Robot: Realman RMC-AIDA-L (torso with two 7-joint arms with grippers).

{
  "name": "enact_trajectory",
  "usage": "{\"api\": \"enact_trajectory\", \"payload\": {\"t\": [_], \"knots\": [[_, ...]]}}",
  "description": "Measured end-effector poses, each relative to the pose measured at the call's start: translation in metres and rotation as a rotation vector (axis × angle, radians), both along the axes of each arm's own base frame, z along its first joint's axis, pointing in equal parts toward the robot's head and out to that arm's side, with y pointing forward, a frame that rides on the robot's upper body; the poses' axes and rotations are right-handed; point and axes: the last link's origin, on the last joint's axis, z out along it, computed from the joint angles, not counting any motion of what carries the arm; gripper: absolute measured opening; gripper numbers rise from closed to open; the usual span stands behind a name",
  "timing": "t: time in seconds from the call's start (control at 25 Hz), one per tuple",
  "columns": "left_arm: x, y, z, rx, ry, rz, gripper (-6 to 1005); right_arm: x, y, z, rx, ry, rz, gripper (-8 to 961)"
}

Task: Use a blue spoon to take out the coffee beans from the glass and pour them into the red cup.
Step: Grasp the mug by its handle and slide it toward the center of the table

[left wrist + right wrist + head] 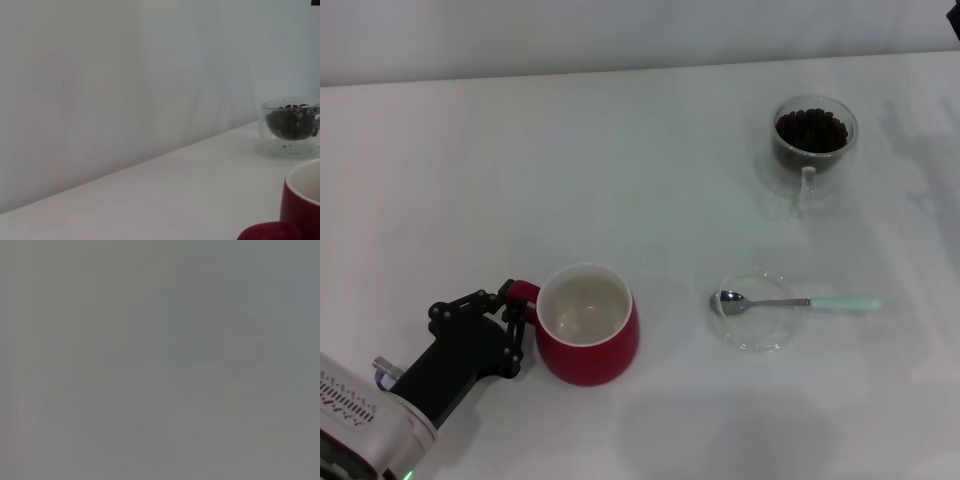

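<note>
The blue spoon (795, 301) lies untouched with its metal bowl in a flat clear glass dish (756, 335), its pale handle pointing to the robot's right. Behind it on the white table (620, 160), well apart, stands the glass (813, 140) holding the coffee beans (811, 129). The red cup (586, 324) sits to the left, its handle clamped between the fingers of the left gripper (517, 318). The right gripper is out of sight.

I work at a staged test bench, probably a lab: bare white table (650, 150), plain white wall (125, 75), only a few set-out props.
</note>
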Motion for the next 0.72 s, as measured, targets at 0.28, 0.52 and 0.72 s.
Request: {"api": "enact_trajectory", "payload": {"t": [0.28,0.52,0.72], "knots": [[-0.0013,-0.0001,0.0013,0.003,-0.004,0.007,179,0.0007,-0.0009,-0.0003,0.0,0.001,-0.002,872],[-0.0016,-0.0012,0.002,0.005,-0.002,0.0,297,0.0006,-0.0018,-0.0009,0.001,0.002,-0.001,872],[-0.0035,-0.0029,0.0027,0.006,0.001,0.003,438,-0.0003,-0.0016,-0.0012,0.002,0.003,0.002,872]]}}
